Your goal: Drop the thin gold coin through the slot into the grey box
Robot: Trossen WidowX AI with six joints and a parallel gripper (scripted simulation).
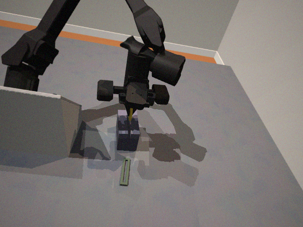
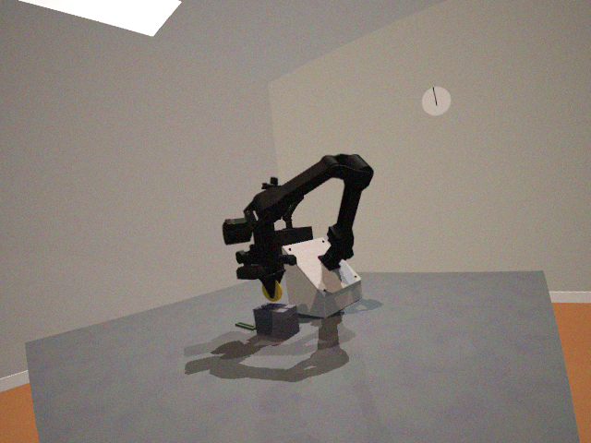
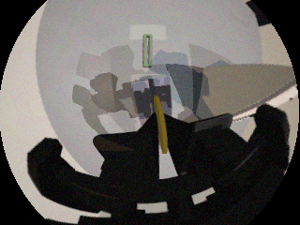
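The gold coin point(image 1: 130, 114) point(image 2: 276, 291) point(image 3: 160, 124) is held on edge between the fingertips. My gripper point(image 2: 272, 290) is shut on it, pointing down. In the exterior view the coin hangs just above the lid of the grey box point(image 1: 127, 143) point(image 2: 277, 323) point(image 3: 164, 92), with a small gap. In the top view the coin overlaps the box top and lines up roughly with the slot. The slot is partly hidden by the coin and shadow. The green holder point(image 1: 121, 176) point(image 2: 245, 326) point(image 3: 147, 65) is empty, beside the box.
A large wedge-shaped housing point(image 1: 31, 122) point(image 2: 305, 291) point(image 3: 244, 84) with a pale sloping face stands beside the box, close to the arm. Shadows of the arm fall across the box and the table point(image 1: 232, 170) point(image 2: 429, 372).
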